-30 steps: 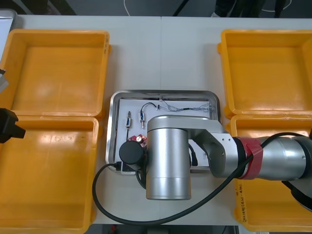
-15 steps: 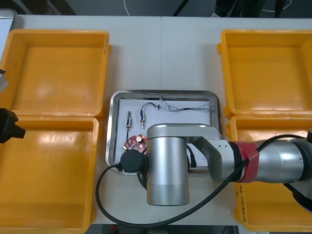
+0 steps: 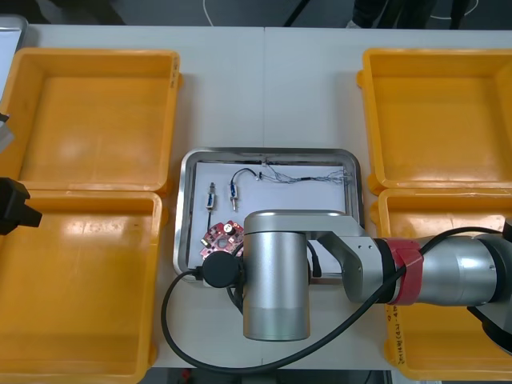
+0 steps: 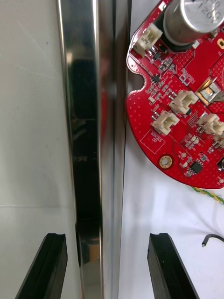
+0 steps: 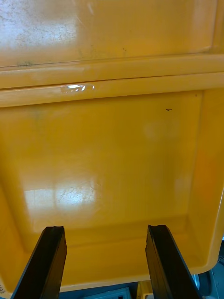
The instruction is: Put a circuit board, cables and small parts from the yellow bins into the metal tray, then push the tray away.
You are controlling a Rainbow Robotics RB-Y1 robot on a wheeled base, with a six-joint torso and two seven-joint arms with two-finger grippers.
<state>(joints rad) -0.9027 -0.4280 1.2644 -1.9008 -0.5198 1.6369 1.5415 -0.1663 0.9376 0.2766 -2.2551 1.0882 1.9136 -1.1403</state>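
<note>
Right arm (image 3: 276, 272) reaches in from the right and covers the near end of the metal tray (image 3: 268, 152), which sits mid-table (image 3: 264, 88) between the four yellow bins (image 3: 96, 120). Right gripper (image 4: 105, 266) is spread open and straddles the tray's shiny rim. One finger (image 4: 42, 266) is outside over the table, the other over the white inside, and neither touches the rim as far as I can see. Round red circuit board (image 3: 220, 238) lies flat in the near-left part of the tray, just beyond the gripper and close beside the rim in the right wrist view (image 4: 182, 107). A twisted yellowish cable (image 4: 207, 194) runs out from under the board's edge, with a black cable end (image 4: 212, 238) near the inner finger. Farther in the tray are two small metal parts (image 3: 211, 197) side by side, and a black cable (image 3: 240, 174) joins a thin twisted cable (image 3: 308, 178) along the far wall. Left gripper (image 5: 105, 266) hangs over the near-left bin (image 5: 112, 154), jaws apart, nothing between them. The left arm's black end (image 3: 12, 206) shows at the left edge of the front view.
</note>
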